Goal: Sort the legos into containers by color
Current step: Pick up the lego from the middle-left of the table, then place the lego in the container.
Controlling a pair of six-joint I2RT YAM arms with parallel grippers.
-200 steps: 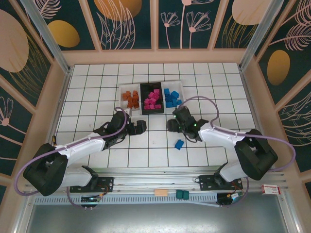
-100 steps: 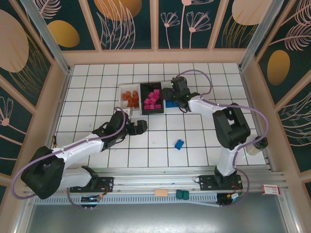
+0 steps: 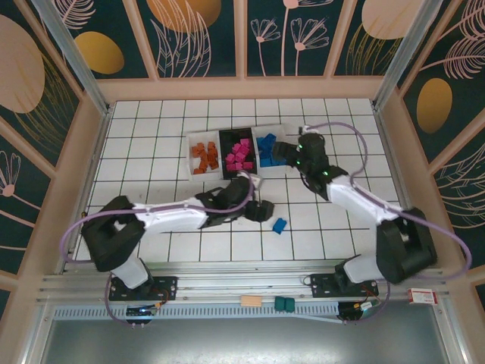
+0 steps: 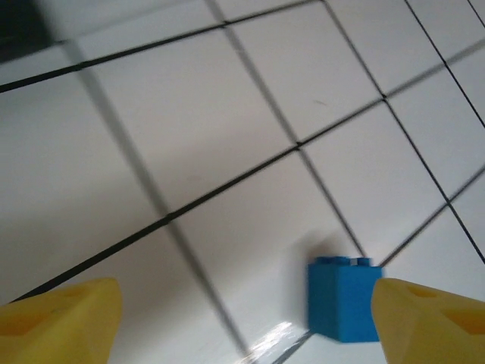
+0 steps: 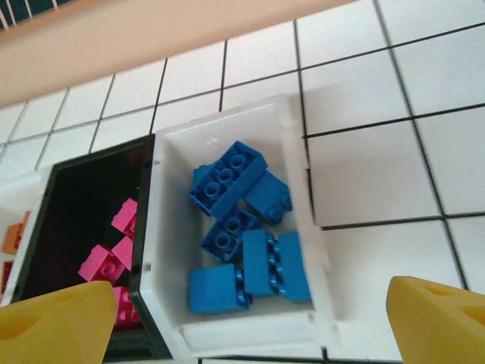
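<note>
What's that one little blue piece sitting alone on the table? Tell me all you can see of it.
The blue brick is small, boxy, bright and glossy like plastic, with low studs on its top. It stands upright on the white tiled table, right beside a dark grid line. The open left claw is close by but is not gripping it.

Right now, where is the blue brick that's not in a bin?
In the top view the blue brick lies on the tiled table right of centre, beside the left gripper, on the near side of the bins.
</note>
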